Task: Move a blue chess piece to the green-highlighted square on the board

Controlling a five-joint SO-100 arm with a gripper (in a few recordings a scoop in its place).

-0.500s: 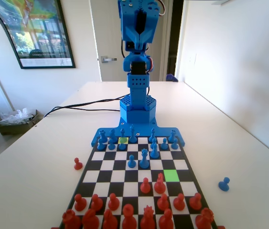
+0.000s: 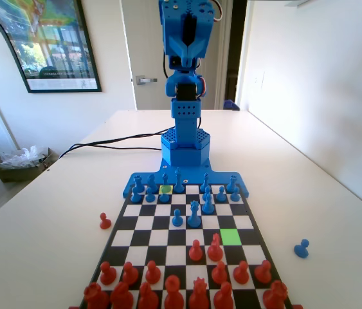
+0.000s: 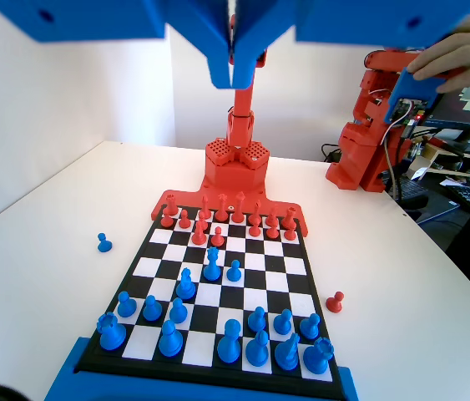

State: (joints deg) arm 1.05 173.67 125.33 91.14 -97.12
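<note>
1. The pawn [image 2: 177,218] stands on the board [image 2: 119,233], one rank nearer my base than the green square [image 2: 230,236] and well to its left in the fixed view; in the wrist view it is the small piece [image 3: 234,270] beside a taller blue piece [image 3: 212,262].
2. The green square is bare, with a red piece [image 2: 215,247] just left of it.
3. My gripper [image 3: 235,79] hangs high above the board, jaws pressed together, holding nothing.
4. A blue pawn [image 2: 301,248] lies off the board, right of the green square.
5. The nearest red pieces are cut off by the fixed view's bottom edge.
</note>
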